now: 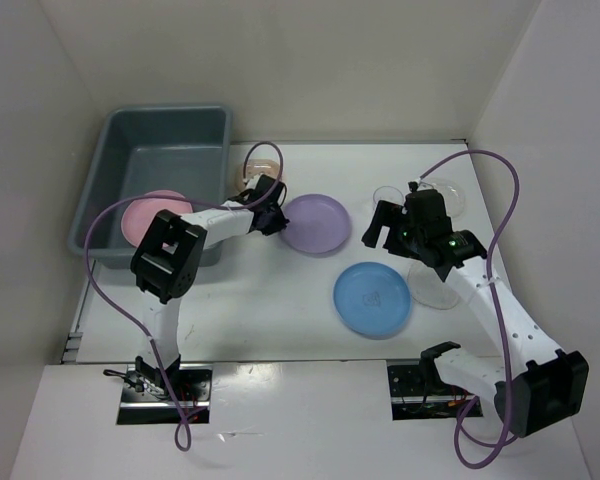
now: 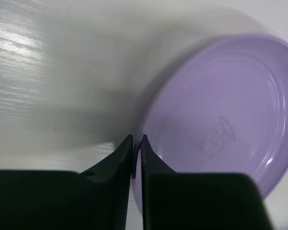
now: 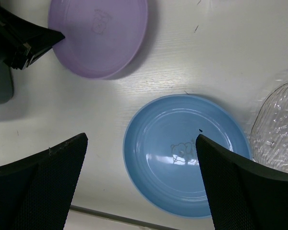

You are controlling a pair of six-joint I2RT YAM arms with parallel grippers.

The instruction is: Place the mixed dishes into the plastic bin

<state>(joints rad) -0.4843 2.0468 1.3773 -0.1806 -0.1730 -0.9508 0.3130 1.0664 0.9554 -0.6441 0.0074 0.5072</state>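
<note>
currently the purple plate (image 2: 221, 129), lying near the plastic bin (image 1: 120, 150), is pinched at its rim by the left gripper (image 2: 137, 143), best lifted level and cleared over the bin wall, while the right gripper (image 3: 140, 139) is spread open above the blue plate (image 3: 182, 153).

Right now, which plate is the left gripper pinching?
The round purple plastic plate: the left gripper pinches its rim; the round blue plastic plate lies untouched.
</note>
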